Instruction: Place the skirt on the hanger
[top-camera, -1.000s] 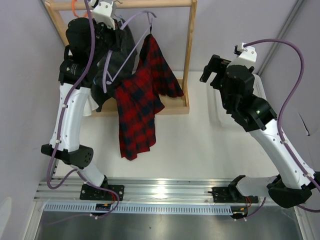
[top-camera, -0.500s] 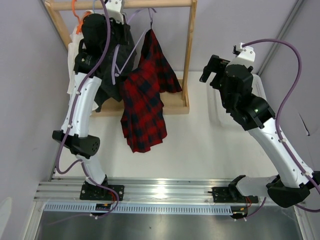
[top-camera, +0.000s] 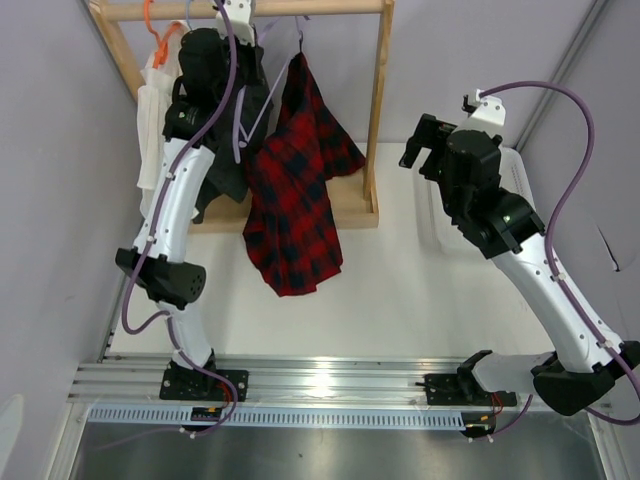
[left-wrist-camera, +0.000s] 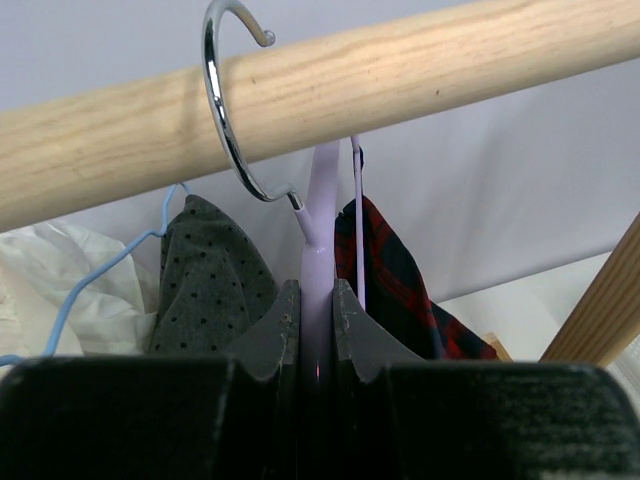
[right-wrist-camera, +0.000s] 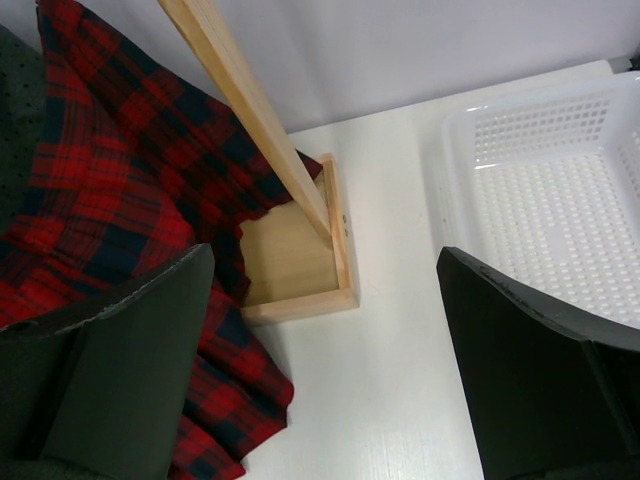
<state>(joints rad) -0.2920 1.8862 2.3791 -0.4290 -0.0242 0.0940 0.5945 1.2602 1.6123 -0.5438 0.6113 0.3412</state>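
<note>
On the left, the white garment (top-camera: 152, 120) and the dark dotted garment (left-wrist-camera: 210, 270) hang from the wooden rail (left-wrist-camera: 450, 60). Next to them, my left end effector (left-wrist-camera: 315, 300) is pressed tight on the neck of the lilac hanger (left-wrist-camera: 320, 220). Over the last second that arm has swung back and slightly down, bringing the hanger to the rail until its chrome hook (left-wrist-camera: 215, 110) curls around the wood. I judge it is seated or nearly so, though I cannot tell whether the rail carries the weight yet.

The skirt (top-camera: 295, 190) has moved with it. It is draped on the hanger, bunched and lopsided, with its hem hanging free above the bench (top-camera: 400, 290). So the loading looks done, and what remains is to let go cleanly without pulling the hook off.

Further right, my right end effector (right-wrist-camera: 325, 300) has not moved. It is spread wide, holding nothing, and hovers well apart from the skirt, beside the white basket (right-wrist-camera: 560, 170).

I can read no brand, label or writing anywhere.
</note>
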